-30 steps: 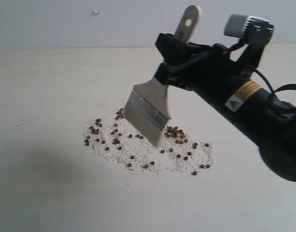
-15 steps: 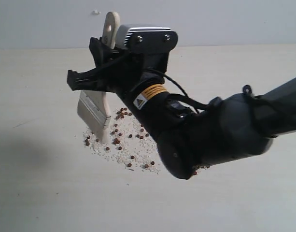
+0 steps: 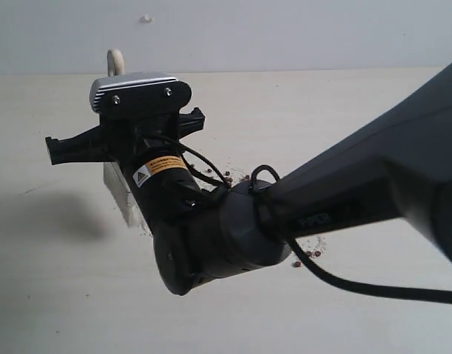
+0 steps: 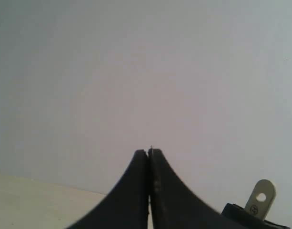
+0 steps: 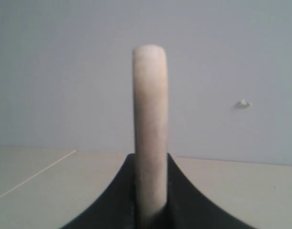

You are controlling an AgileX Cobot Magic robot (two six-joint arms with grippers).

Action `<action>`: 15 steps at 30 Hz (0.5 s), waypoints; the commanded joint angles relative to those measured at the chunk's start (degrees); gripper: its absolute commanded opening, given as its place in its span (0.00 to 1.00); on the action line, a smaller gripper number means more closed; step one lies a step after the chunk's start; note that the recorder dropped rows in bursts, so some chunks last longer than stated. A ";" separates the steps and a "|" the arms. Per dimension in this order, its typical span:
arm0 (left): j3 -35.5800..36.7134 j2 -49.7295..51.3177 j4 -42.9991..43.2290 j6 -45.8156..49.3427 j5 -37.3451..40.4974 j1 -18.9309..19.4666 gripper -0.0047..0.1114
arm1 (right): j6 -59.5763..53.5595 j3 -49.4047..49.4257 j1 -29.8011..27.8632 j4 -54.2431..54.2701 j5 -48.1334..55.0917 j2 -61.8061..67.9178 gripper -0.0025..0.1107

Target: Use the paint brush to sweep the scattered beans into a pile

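My right gripper (image 3: 116, 140) reaches across to the left side of the table and is shut on the paint brush's cream handle (image 5: 149, 119), which stands upright between the jaws (image 5: 150, 162). The handle's tip (image 3: 115, 59) shows above the wrist, and the whitish brush head (image 3: 119, 190) hangs above the left edge of the scatter. The arm hides most of the beans. A few beans (image 3: 308, 254) with whitish crumbs show at the right, and a few more beans (image 3: 239, 178) behind the arm. No pile can be made out. The left gripper (image 4: 149, 152) is shut, empty and raised.
The pale table (image 3: 63, 295) runs back to a plain grey wall with a small white mark (image 3: 146, 18). The right arm's thick black body (image 3: 343, 199) and its cable (image 3: 373, 289) cross the middle and right of the table. The brush handle's end with its hole (image 4: 261, 198) shows in the left wrist view.
The right arm has swung left across the beans, carrying the brush from the middle of the scatter to its left edge. The arm now covers most of the beans. The left gripper has stayed shut.
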 commanded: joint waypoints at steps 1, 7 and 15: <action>0.34 -0.30 0.21 -0.32 0.01 0.04 0.04 | 1.95 -1.79 0.17 0.39 -0.18 2.08 0.02; 0.34 -0.30 0.21 -0.32 0.01 0.04 0.04 | 3.14 -4.08 0.17 -2.81 0.15 4.17 0.02; 0.34 -0.30 0.21 -0.32 0.01 0.04 0.04 | 3.14 -8.34 0.17 0.03 6.92 6.53 0.02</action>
